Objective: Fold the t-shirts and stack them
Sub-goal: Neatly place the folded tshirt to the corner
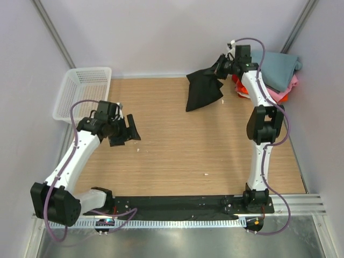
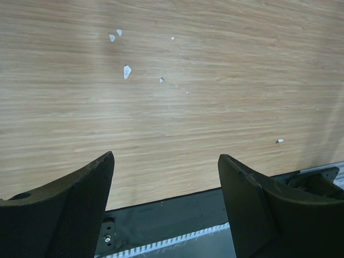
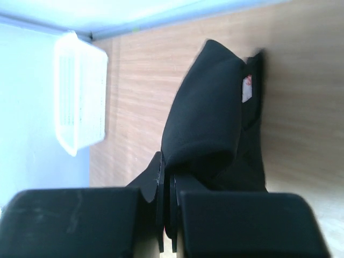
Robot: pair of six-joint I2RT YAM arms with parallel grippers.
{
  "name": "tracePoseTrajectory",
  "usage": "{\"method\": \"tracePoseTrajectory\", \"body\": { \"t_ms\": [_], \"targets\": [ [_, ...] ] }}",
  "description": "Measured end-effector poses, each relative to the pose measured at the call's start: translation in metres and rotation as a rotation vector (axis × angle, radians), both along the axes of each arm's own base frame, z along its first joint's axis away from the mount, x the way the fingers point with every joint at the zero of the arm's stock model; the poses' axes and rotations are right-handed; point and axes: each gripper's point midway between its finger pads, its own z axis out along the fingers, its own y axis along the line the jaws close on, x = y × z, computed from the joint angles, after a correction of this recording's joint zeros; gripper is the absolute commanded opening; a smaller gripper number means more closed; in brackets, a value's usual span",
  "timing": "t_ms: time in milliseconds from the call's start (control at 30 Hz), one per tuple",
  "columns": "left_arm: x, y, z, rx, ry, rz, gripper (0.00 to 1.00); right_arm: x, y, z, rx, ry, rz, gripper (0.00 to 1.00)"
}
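Pinching bunched black t-shirt (image 1: 204, 91), right end effector (image 3: 166, 183), woodgrain table (image 1: 177, 150)

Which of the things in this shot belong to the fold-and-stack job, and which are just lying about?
Part of the job:
black t-shirt, pinched in the right gripper
teal-grey shirt, pink shirt and red-orange shirt, piled at the far right

Just lying about:
white mesh basket, far left corner
white specks on the table
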Motion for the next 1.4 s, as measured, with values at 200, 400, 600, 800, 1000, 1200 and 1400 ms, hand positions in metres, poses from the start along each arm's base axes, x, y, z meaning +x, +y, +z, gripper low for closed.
{"method": "tracePoseTrajectory", "body": {
  "t_ms": [200,400,600,800,1000,1200,1400],
  "targets": [
    [-0.019,0.007,0.008,0.002,-0.083,-0.016,0.79,0.027,-0.028,0.037,-0.022,-0.090,-0.035,0.02],
    [-0.031,0.015,-0.004,0.021,-0.107,-0.002,0.80,0.036,-0.072,0.054,0.001,-0.122,-0.091,0.02],
    [-0.028,0.018,0.000,0.029,-0.153,0.008,0.80,0.045,-0.099,0.072,0.060,-0.161,-0.123,0.02],
    [-0.025,0.020,0.002,0.040,-0.170,0.019,0.80,0.046,-0.095,0.120,0.176,-0.258,-0.094,0.02],
    [-0.024,0.021,0.003,0.042,-0.179,0.023,0.80,0.044,-0.119,0.178,0.258,-0.411,-0.096,0.01],
    [-0.024,0.021,0.003,0.042,-0.179,0.023,0.80,0.042,-0.229,0.178,0.215,-0.462,-0.252,0.01],
    [-0.024,0.021,0.003,0.041,-0.180,0.020,0.79,0.033,-0.353,0.109,0.084,-0.424,-0.413,0.86]
  ]
}}
